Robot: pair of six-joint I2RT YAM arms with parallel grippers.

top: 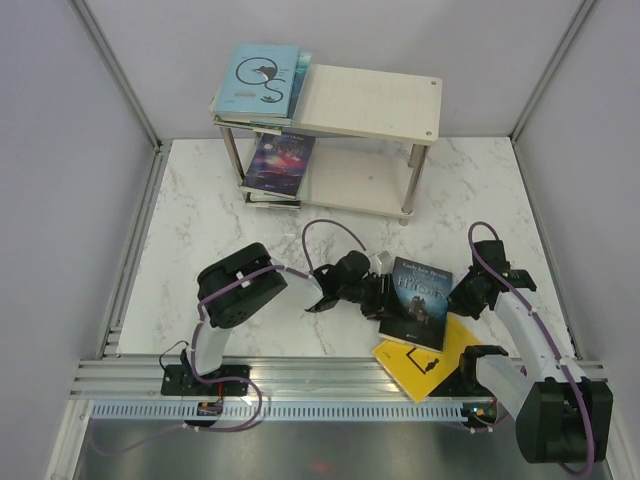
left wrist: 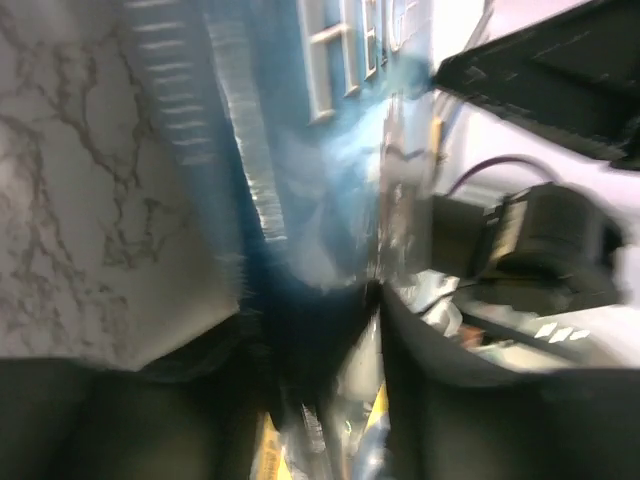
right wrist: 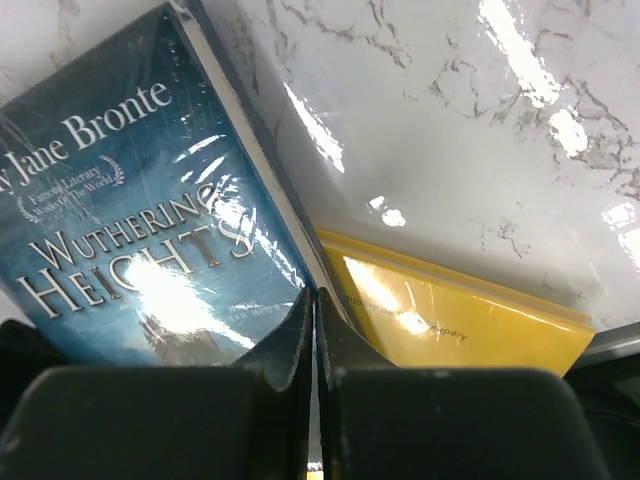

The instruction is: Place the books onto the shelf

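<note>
Seeing right gripper [right wrist: 315, 315] jaws pressed together at the edge of the blue book [right wrist: 150, 230], probably bracing it; can't tell if anything's pinched. Reading left gripper [top: 374, 288] jaws as part-spread astride the opposite edge, grip lost in blur. Lying on the surface [top: 200, 220] atop the yellow book [right wrist: 450, 310], well apart from the shelf [top: 370, 100].

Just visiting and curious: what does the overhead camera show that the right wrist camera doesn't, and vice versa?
Only overhead: the shelf, with books on it, and the left gripper. Only the right wrist: the readable title, Wuthering Heights, on the blue book, and the right gripper pinched shut. Both: the blue book overlapping the yellow book on the table.
</note>
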